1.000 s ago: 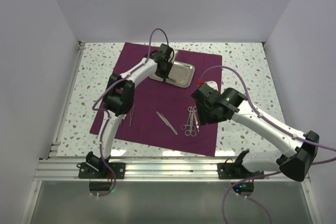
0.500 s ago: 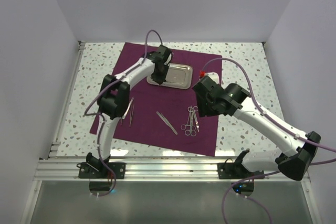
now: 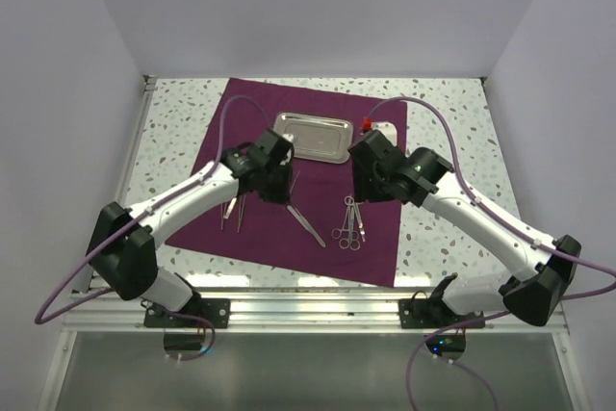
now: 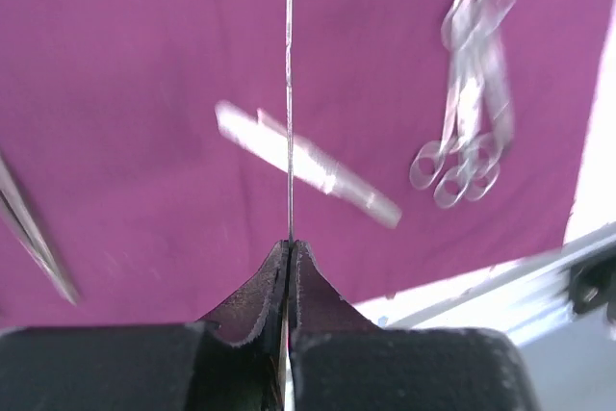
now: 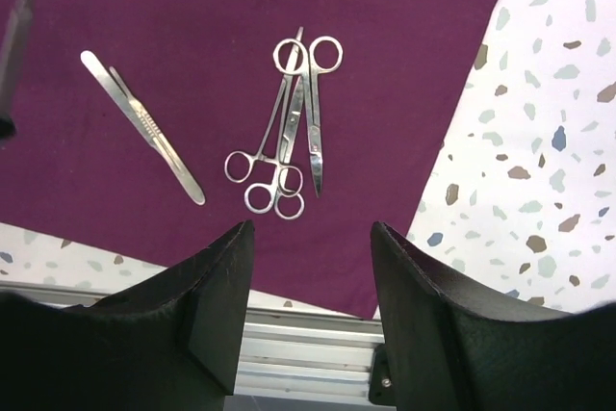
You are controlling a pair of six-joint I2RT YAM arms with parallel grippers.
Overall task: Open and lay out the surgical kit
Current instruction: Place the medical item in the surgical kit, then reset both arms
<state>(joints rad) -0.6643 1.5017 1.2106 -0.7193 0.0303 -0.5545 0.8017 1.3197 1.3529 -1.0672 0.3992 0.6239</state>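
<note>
The maroon cloth [image 3: 375,238] lies spread flat on the table. The shiny steel tray [image 3: 311,136] sits at its far middle. My left gripper [image 3: 282,188] hovers over the cloth's middle, shut on a thin silver instrument [image 4: 289,93] seen edge-on, sticking out past the fingertips [image 4: 306,267]. Below it lie flat tweezers [image 4: 308,163] and a pile of scissors and forceps [image 4: 467,132]. My right gripper [image 5: 313,238] is open and empty, above the cloth's near right part; the scissors pile [image 5: 284,156] and tweezers [image 5: 144,127] lie beyond its fingers.
Three more thin instruments [image 3: 234,209] lie on the cloth's left part. A small white and red object [image 3: 377,128] sits beside the tray. The speckled table [image 3: 452,141] shows right of the cloth. An aluminium rail [image 3: 308,307] runs along the near edge.
My left arm has drawn back from the tray to the cloth's middle, with the thin instrument in its jaws. My right gripper has shifted slightly toward the far side.
</note>
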